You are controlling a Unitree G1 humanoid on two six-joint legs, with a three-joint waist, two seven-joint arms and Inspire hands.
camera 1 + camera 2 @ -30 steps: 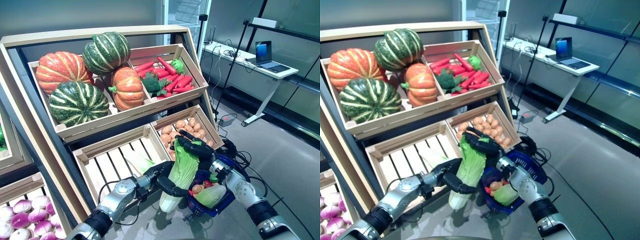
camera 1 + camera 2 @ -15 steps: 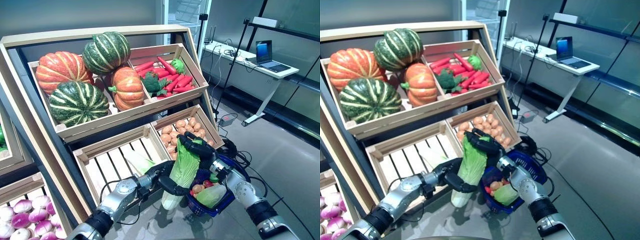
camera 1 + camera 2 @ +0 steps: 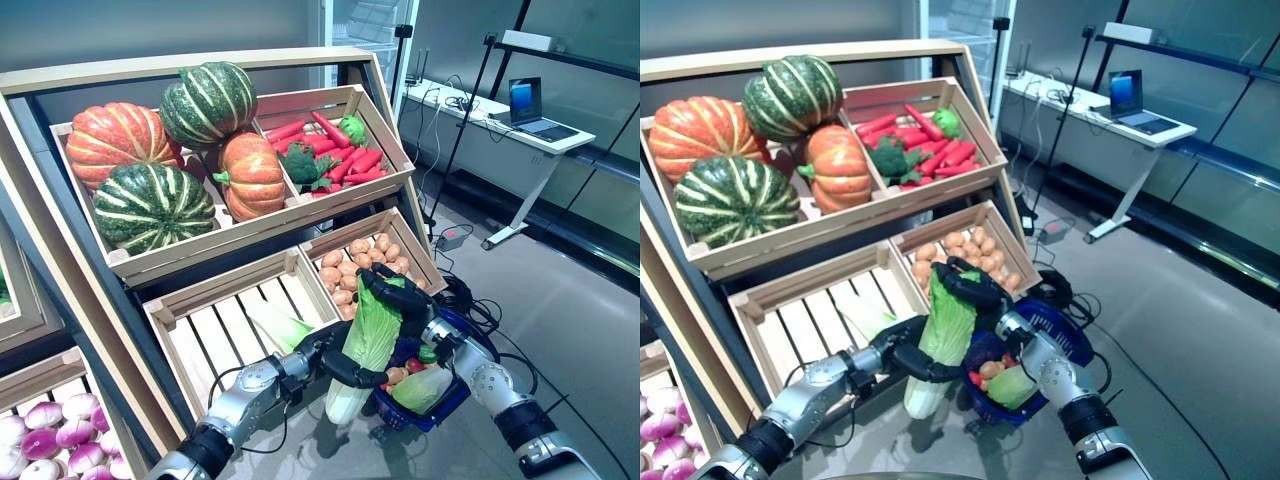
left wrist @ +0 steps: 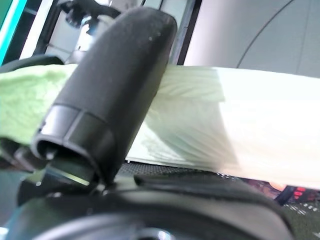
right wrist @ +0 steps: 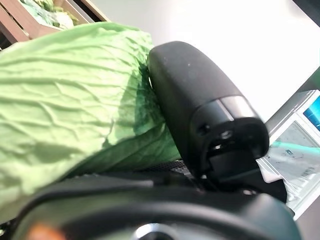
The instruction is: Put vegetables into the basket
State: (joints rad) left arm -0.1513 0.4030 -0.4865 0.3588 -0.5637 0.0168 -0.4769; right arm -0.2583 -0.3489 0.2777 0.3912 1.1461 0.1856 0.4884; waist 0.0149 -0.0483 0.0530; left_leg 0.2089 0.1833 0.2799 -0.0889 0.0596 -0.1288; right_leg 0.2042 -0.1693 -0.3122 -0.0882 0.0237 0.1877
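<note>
Both hands are on one napa cabbage, lower centre of the eye views, held upright in the air just left of the blue basket. Left hand comes in from lower left, fingers curled round the pale stalk at mid-height; its wrist view shows the thumb pressed across the white-green stalk. Right hand comes in from lower right, fingers wrapped over the leafy green top; its wrist view shows the thumb tight against the crinkled leaves. Cabbage base hangs below the left hand, above the grey floor, not inside the basket.

Basket sits right of the cabbage, low centre-right of frame, partly behind the right forearm. It already holds a second pale green cabbage, a small orange-brown round one and something red, too small to identify.

Behind the hands, centre frame: slatted wooden crate with another cabbage lying in it, and beside it a crate of potatoes. Upper shelf: orange and green striped pumpkins upper left, red carrots and broccoli upper centre. Purple-white turnips in the bottom left corner. White desk with an open laptop upper right
</note>
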